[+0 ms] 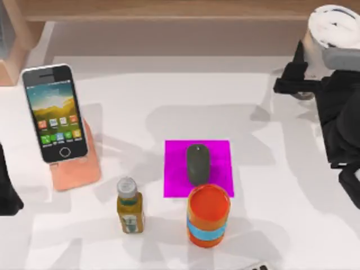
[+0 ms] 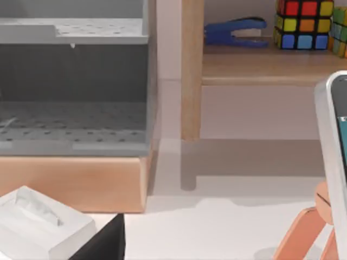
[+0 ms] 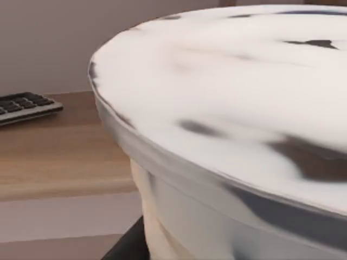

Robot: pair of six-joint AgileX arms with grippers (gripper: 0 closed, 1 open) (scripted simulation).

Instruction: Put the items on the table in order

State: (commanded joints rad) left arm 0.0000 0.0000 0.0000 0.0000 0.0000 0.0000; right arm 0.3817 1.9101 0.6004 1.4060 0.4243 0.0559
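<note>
With the right claw [image 1: 306, 70] clamped on the milk-tea cup [image 1: 333, 28] high at the counter's [image 1: 281, 197] far right, a loose pinch or quick swing could tip it and spill pearls near the shelf [image 1: 169, 11].

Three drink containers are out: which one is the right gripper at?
The milk-tea cup, top view's far right, by the right gripper; the bottle and orange cup stand near the front.

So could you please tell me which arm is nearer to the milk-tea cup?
Right. The right gripper is at the milk-tea cup by the table's right rear; the left arm sits at the far left edge.
</note>
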